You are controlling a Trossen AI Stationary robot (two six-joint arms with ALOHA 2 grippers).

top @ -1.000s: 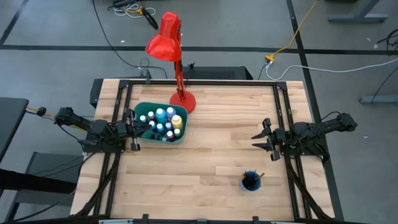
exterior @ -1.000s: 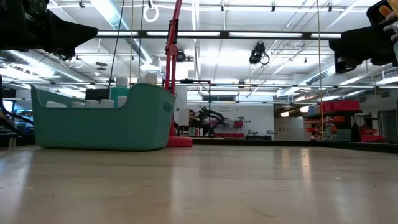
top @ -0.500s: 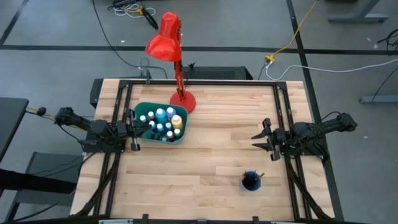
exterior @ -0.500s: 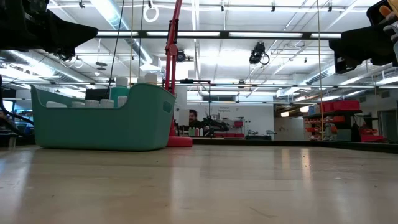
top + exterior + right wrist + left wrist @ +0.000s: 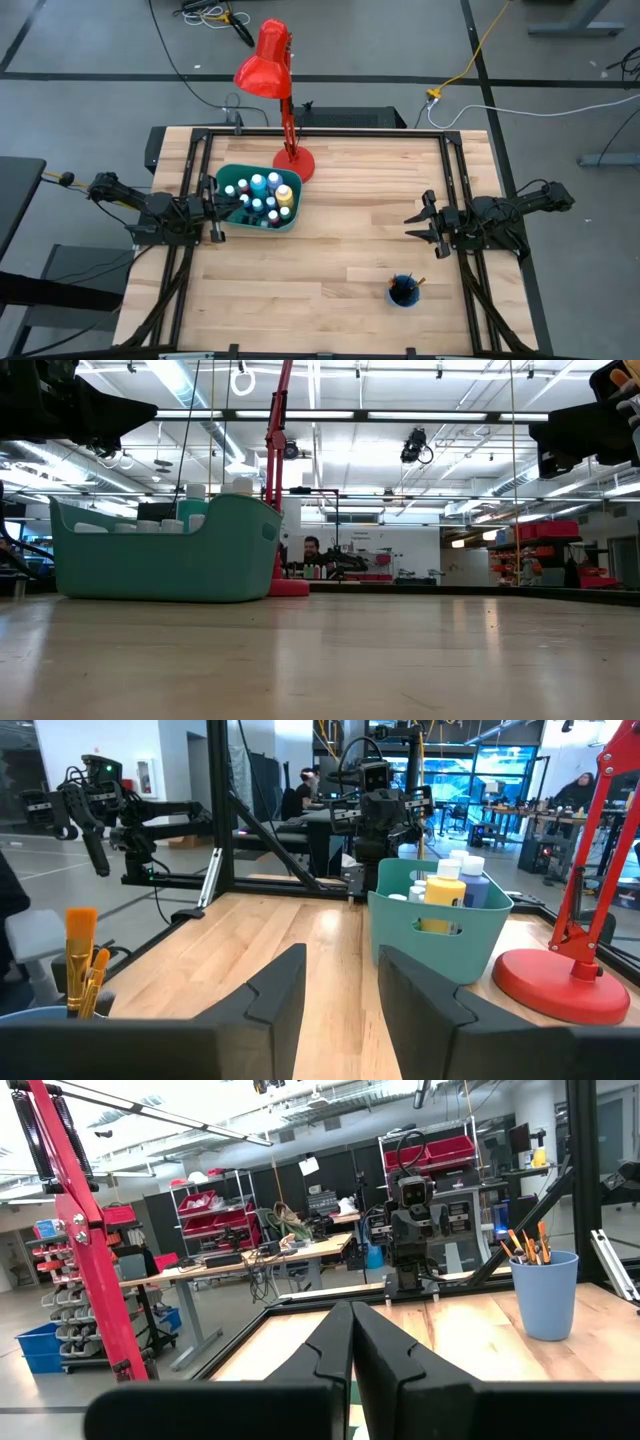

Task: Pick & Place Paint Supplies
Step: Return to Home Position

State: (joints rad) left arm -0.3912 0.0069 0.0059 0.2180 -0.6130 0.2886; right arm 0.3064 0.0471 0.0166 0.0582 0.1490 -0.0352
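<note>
Left gripper point(image 5: 228, 205) hangs at the left rim of the teal bin point(image 5: 290, 225), and in my left wrist feed its fingers point(image 5: 385, 1355) are pressed together on nothing. The paint bottles point(image 5: 262, 198) stand upright, packed in that bin, just right of the gripper's tips. From table height, their white caps point(image 5: 215, 490) and part of a teal bottle show over the wall.

Right gripper point(image 5: 418, 222) hovers over the table's right side with its fingers spread and nothing between them. The paintbrushes point(image 5: 405, 285) stand bristles-up in the blue cup point(image 5: 403, 292), nearer than that gripper and slightly to its left, clear of it. My right wrist feed catches them at one edge point(image 5: 82, 950), with the bin point(image 5: 440, 940) across bare wood.

The red lamp point(image 5: 265, 60) has its base point(image 5: 293, 162) touching or just beside the bin's far right corner, and its head leans beyond the far edge. Nothing lies between the bin and the right gripper. A person point(image 5: 312, 548) shows in the room behind.
</note>
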